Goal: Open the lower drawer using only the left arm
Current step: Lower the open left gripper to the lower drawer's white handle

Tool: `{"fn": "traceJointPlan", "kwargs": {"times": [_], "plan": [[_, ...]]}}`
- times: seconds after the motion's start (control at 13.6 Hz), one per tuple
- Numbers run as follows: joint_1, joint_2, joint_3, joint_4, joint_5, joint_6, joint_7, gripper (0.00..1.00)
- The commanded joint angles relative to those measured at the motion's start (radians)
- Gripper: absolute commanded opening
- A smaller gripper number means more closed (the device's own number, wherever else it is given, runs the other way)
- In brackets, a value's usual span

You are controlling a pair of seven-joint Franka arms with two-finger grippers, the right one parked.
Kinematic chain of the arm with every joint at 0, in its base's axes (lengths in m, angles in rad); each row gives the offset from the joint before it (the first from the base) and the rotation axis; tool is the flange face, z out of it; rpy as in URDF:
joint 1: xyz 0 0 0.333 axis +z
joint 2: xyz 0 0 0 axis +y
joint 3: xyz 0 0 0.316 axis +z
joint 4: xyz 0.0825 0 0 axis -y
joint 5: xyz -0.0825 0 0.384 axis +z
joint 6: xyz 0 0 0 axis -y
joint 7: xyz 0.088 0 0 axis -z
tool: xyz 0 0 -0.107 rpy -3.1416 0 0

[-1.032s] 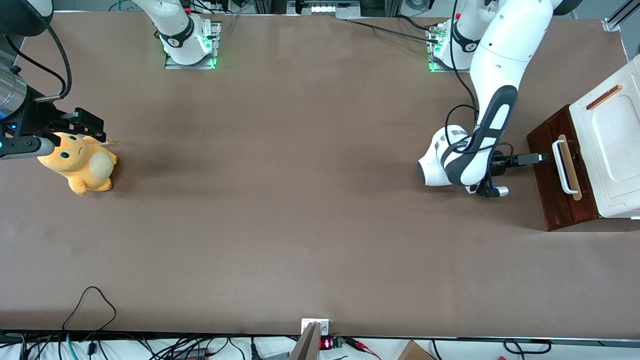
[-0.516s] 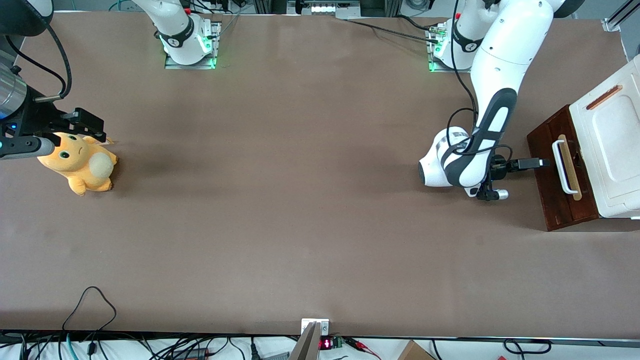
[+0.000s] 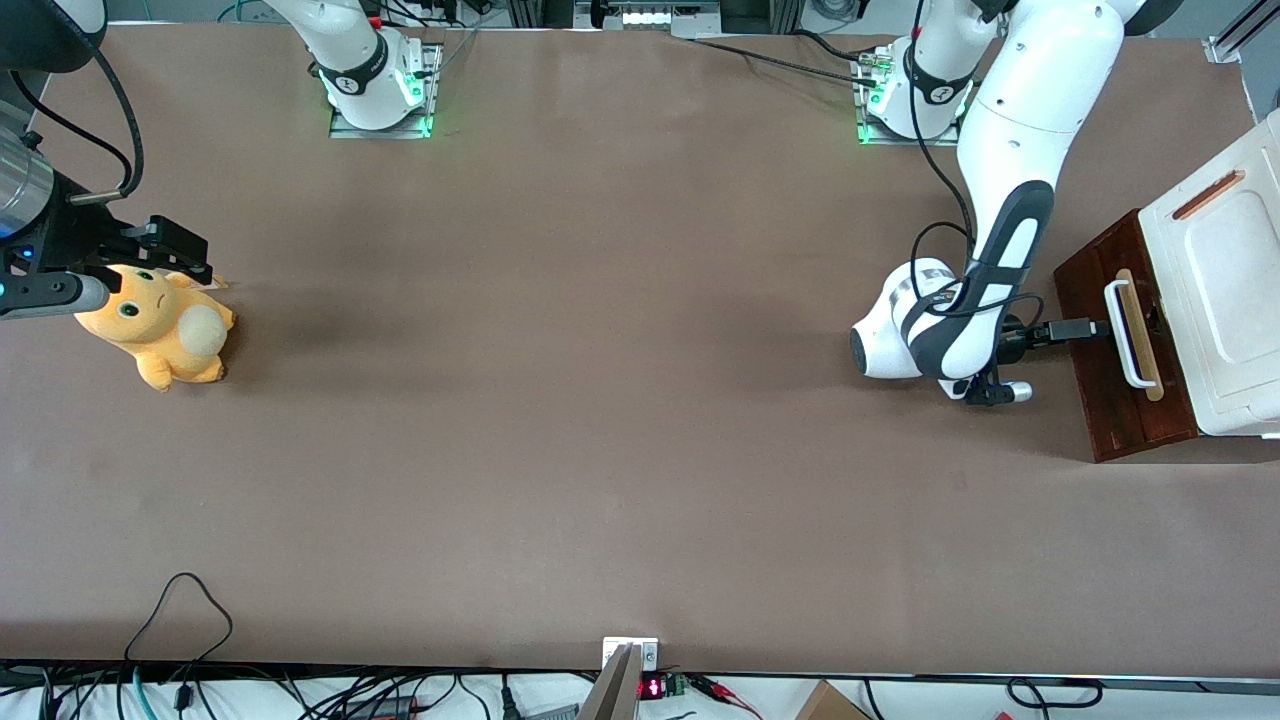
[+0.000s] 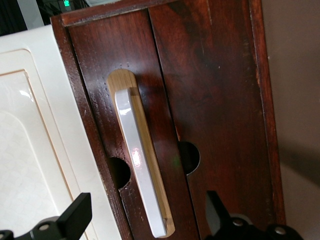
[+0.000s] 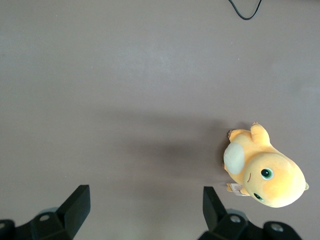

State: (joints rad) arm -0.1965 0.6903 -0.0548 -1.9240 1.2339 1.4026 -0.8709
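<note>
Item: the lower drawer (image 3: pixel 1110 350). Location: right edge of the front view, at the working arm's end of the tabletop (image 3: pixel 600 400). Dark reddish-brown wood front, seated under the white boxy top (image 3: pixel 1225 300) of its cabinet. No gap or light interior shows, so judged not yet drawn out.

Fittings: a white loop handle (image 4: pixel 137 162) mounted over a pale wood strip (image 4: pixel 150 165), running the length of the front's middle. Two round dark cut-outs flank the strip, one on each side.

Handling, as judged: rigid wooden body, likely moderate in weight, sliding on runners and probably stiff at the start. The handle looks glossy and smooth, so possibly slippery under a light pinch. Best hold is at the handle's mid-length, one finger passed under the loop, then a straight pull away from the cabinet. An off-centre grip may skew the drawer or drag the whole cabinet.

Item: the left arm (image 3: pixel 1010 180), white with dark grey forearm panel, reaching down toward the drawer front.

Item: the hand (image 3: pixel 1085 327), slim and black, just short of the handle's middle and not touching it. In the wrist view its fingers (image 4: pixel 75 215) are spread wide, holding nothing, the handle lying between them.

Other: orange plush toy (image 3: pixel 160 325) at centre left of the front view, toward the parked arm's end.
</note>
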Motion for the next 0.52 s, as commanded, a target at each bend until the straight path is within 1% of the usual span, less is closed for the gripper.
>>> {"fn": "traceJointPlan", "kwargs": {"times": [0.0, 0.44], "plan": [[0.022, -0.002, -0.007, 0.000, 0.019, 0.009, -0.014, 1.00], [0.043, 0.001, -0.007, -0.003, 0.022, 0.006, -0.028, 1.00]]}}
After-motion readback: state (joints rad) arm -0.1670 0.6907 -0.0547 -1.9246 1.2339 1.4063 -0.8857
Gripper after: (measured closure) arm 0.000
